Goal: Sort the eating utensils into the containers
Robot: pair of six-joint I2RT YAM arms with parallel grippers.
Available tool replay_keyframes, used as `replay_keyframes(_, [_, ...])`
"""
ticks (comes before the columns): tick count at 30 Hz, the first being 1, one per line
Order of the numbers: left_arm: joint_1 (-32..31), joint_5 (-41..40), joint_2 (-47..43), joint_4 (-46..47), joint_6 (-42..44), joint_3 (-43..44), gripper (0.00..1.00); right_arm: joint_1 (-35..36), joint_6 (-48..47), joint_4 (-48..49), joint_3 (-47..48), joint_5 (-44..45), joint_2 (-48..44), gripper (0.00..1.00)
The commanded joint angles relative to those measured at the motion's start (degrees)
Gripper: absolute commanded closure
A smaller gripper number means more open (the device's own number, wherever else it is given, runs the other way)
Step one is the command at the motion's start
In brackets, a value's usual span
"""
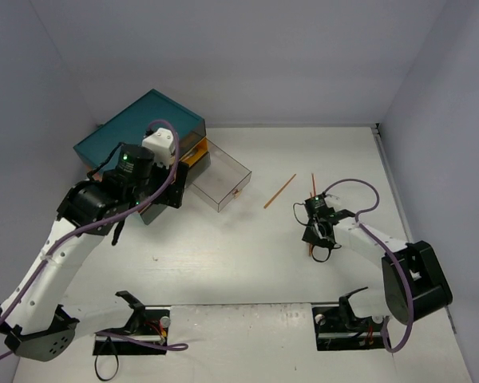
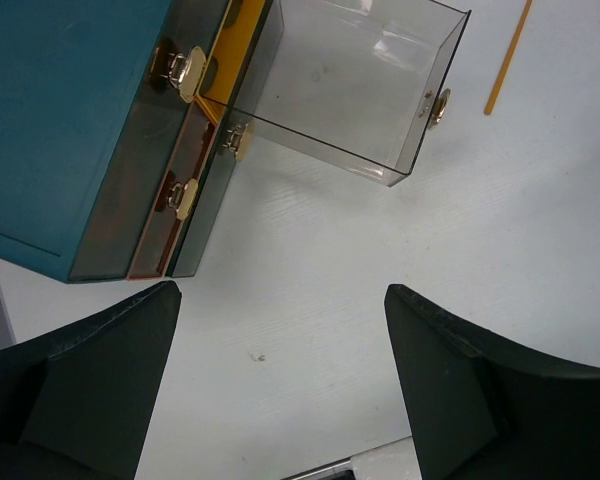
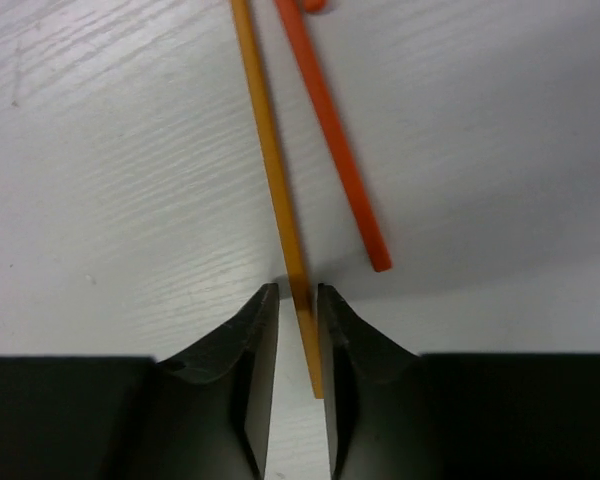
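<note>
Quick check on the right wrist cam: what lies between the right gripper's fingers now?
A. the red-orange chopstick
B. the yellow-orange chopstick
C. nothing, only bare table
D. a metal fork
B: in the right wrist view the yellow-orange chopstick runs through the narrow gap of the right gripper, while the red-orange chopstick lies on the table just outside it.

Left arm [image 1: 56, 247] stretched forward, left end effector [image 2: 280, 300] pointing down, jaws wide apart. Right arm [image 1: 375, 243] bent inward, right end effector [image 3: 298, 295] low, jaws closing on yellow-orange chopstick [image 3: 270, 150].
</note>
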Motion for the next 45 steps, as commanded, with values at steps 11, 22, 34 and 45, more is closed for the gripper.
replay_keyframes(11, [0.28,-2.62,-9.59,-0.17,0.75,-2.1,0.19,11.08,-0.28,-1.22,14.29,1.21,1.77,1.0])
replay_keyframes(22, [-1.33,-3.65,-13.5,-1.3,-2.24,-5.89,0.19,17.26,-14.3,-0.48,48.3,0.31,9.72,1.0])
replay_keyframes(34, [-1.13,-4.82,-12.74,-1.56,-4.13,-3.29,0.19,20.59,-13.12,1.43,68.02,-1.41,31.73,0.94])
replay_keyframes(45, [-1.21,-3.8,-8.87,-1.56,-6.24,-0.67,0.19,18.21,-11.03,1.41,61.25,9.37,24.66,0.46])
